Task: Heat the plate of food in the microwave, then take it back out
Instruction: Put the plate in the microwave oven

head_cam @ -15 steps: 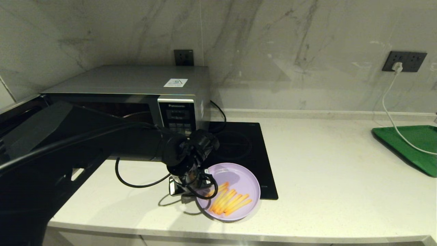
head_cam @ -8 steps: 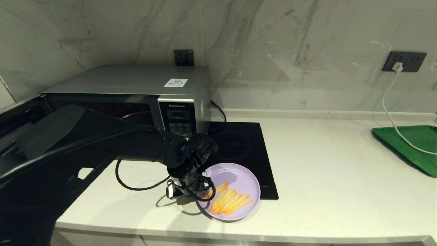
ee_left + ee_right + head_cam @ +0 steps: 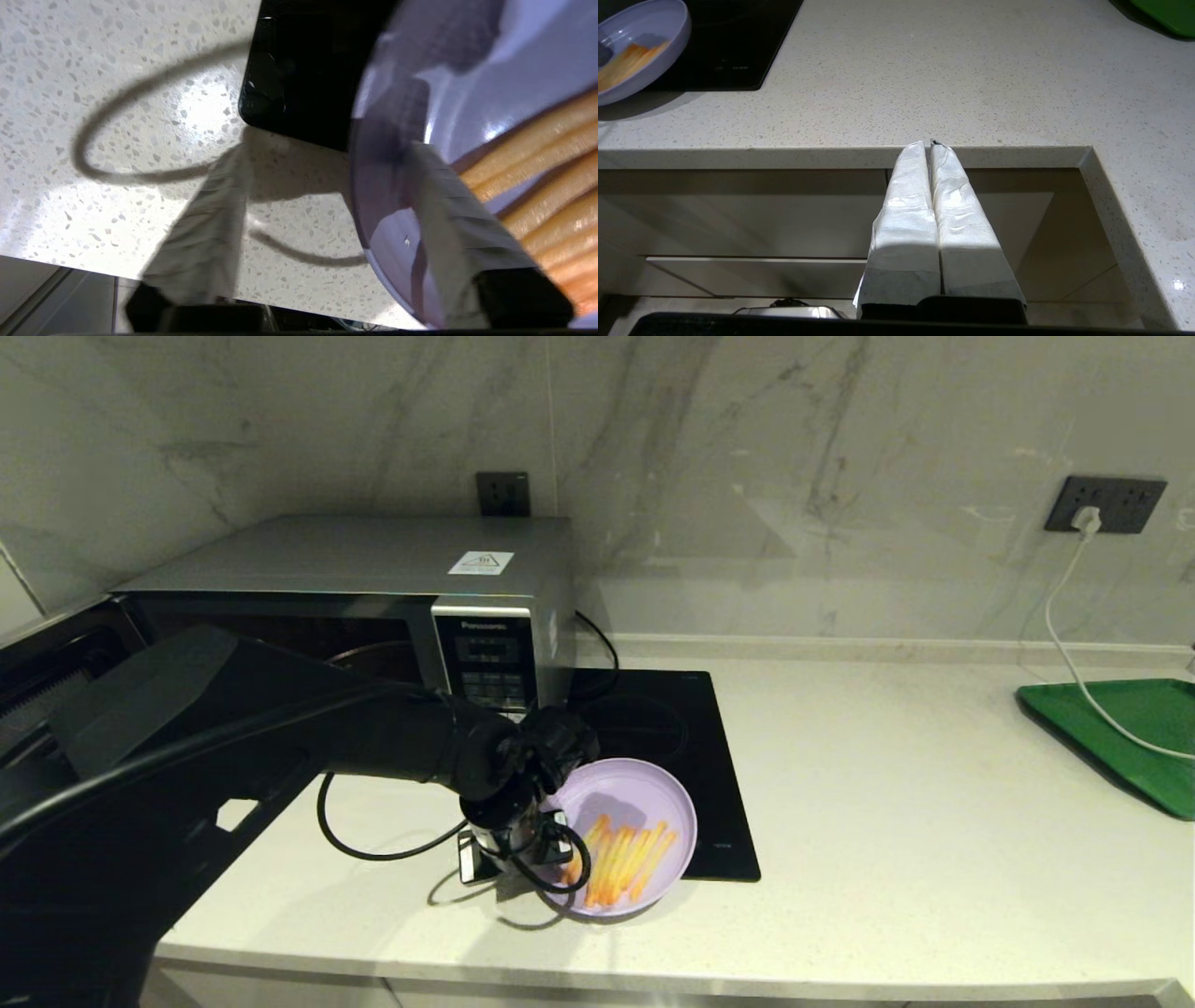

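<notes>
lilac plastic, round and shallow, the plate of food (image 3: pixel 635 803) is tilting above the front of the table (image 3: pixel 896 840), its left rim between open fingers and its far edge overlapping the black induction hob (image 3: pixel 672 728). the yellow-orange fries (image 3: pixel 621 863) are lying bunched toward the lower, near side of the plate.

the left gripper (image 3: pixel 512 847) is sitting at the plate's left edge; in the left wrist view one of its taped fingers (image 3: pixel 467 242) is lying inside the plate over the rim and the other is showing outside it, so the fingers are closing on the rim between them. the left arm is reaching in low from the left, crossing in front of the microwave (image 3: pixel 392 597) and hiding most of its door; the black keypad panel is showing just behind the wrist. a black cable is looping from the wrist over the table.

the right gripper (image 3: pixel 931 144) is hanging higher than the table top, well apart from the plate, its wrapped fingers pressed together on nothing. a green tray (image 3: pixel 1120 737) is lying at the far right with a white cord across it.
</notes>
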